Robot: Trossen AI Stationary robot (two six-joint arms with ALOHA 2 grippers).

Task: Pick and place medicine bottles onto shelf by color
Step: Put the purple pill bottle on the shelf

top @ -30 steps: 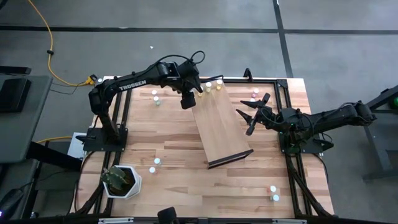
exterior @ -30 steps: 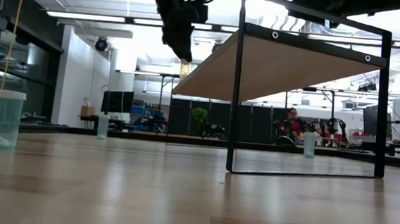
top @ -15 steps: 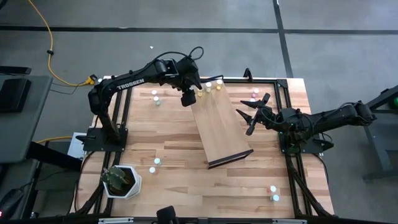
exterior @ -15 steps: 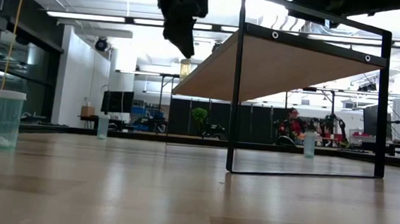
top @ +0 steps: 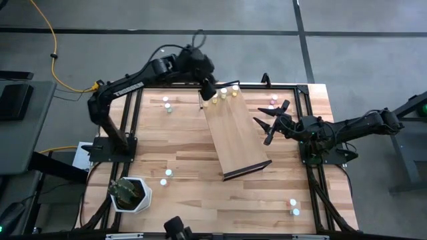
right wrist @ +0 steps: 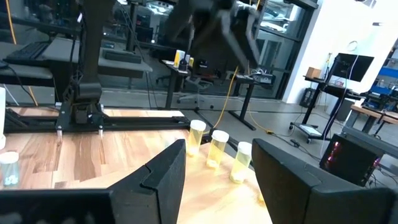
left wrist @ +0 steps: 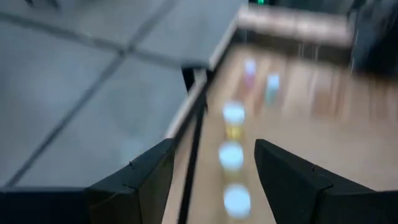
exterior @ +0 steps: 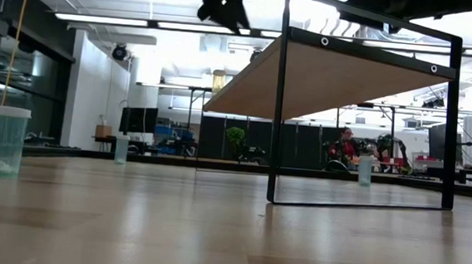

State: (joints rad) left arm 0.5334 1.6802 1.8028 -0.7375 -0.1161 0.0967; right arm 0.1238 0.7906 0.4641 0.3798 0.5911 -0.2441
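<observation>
Dark fingers of the left gripper [left wrist: 214, 171] spread apart with nothing between them, raised above the far end of the shelf [top: 233, 133]. Directly ahead of that gap and below it, four yellow bottles [top: 223, 94] with white caps in a close row on the shelf's far edge, grouped there by colour, apparently as the task asks. Judging by the empty spread fingers over the row, probably a release just made, though not certain. Farther out from this gripper, two small bottles [top: 167, 103] standing on the tabletop [top: 180, 140] beside the arm, not yet sorted.

Off to the shelf's other side, right gripper [top: 270, 123] hovering with fingers likewise spread and empty, pointed at the shelf, seemingly waiting. Behind it, a pink and a teal bottle near the table's far corner. Well away from both grippers, more bottles [top: 293, 207] at the near edge, plus a potted plant [top: 129, 193] in the near corner.
</observation>
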